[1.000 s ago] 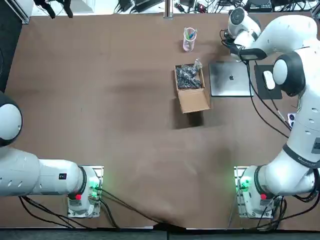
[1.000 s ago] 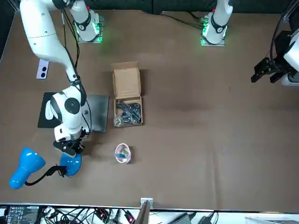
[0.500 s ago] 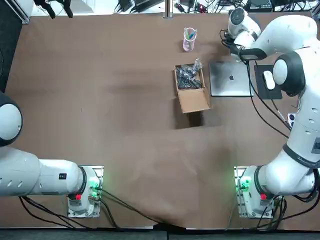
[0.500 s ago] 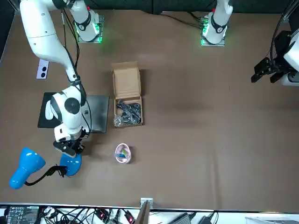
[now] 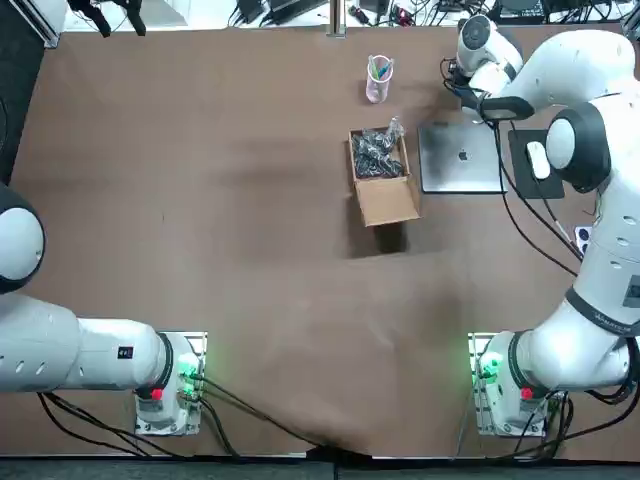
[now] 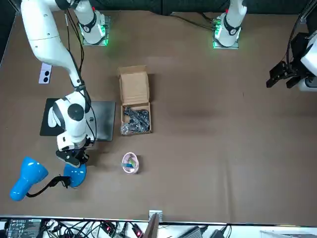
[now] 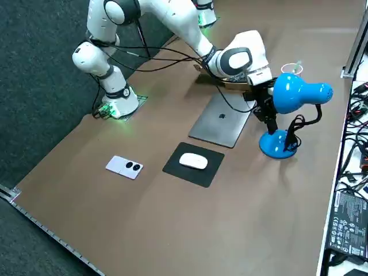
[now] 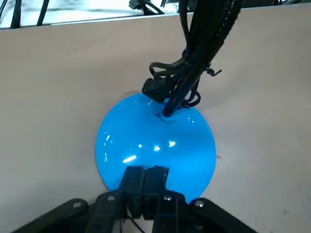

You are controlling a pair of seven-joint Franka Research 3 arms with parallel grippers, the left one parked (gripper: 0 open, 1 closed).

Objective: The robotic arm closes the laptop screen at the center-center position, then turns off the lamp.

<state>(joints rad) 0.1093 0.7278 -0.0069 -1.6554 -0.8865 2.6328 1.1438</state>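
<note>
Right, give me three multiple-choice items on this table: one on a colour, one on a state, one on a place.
1. The lamp is: A red; B blue; C white.
2. The laptop lid is: A upright; B half open; C shut flat.
3. The mouse lies: A on the laptop; B on the black pad; C against the lamp.
Answers: 1 B, shade and base are both blue, and the right gripper, fingers shut, is at the base. 2 C, its logo faces up. 3 B, the mouse sits on the pad beside the laptop.
</note>
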